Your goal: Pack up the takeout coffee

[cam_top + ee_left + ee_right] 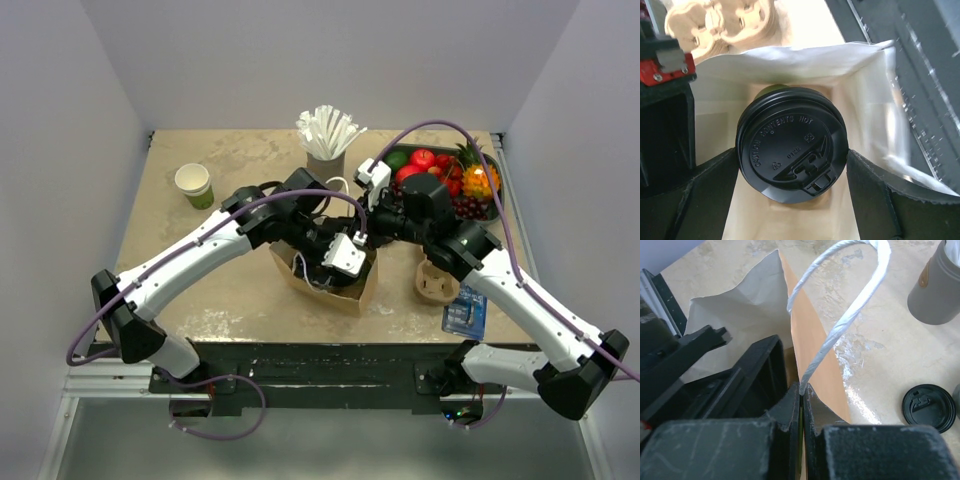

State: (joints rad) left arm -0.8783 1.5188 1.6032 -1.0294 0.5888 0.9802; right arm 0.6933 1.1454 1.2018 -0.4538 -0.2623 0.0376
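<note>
Down inside the paper bag (805,60) in the middle of the desk (250,290) is where the takeout coffee (790,135) sits right now. All I get of it on the left wrist cam is the black lid from above and a sliver of green cup behind it. My left claw (792,157) is reaching into the bag, spread wide, with its fingers (710,195) against either side of the lid's rim, so it looks like it's got the cup.

My right claw (801,390) is pinched tight on the bag's top edge, right at the foot of the white twisted handle (850,315), which loops up over it.

Other stuff on the desk:
- an open green cup (194,184) off to the far left
- the grey cup of white straws (326,150) behind the bag
- a fruit tray (497,195) at the far right
- a cardboard cup carrier (437,281) just right of the bag
- a blue packet (465,314) near the front edge
- a loose black lid (929,407) lying flat
</note>
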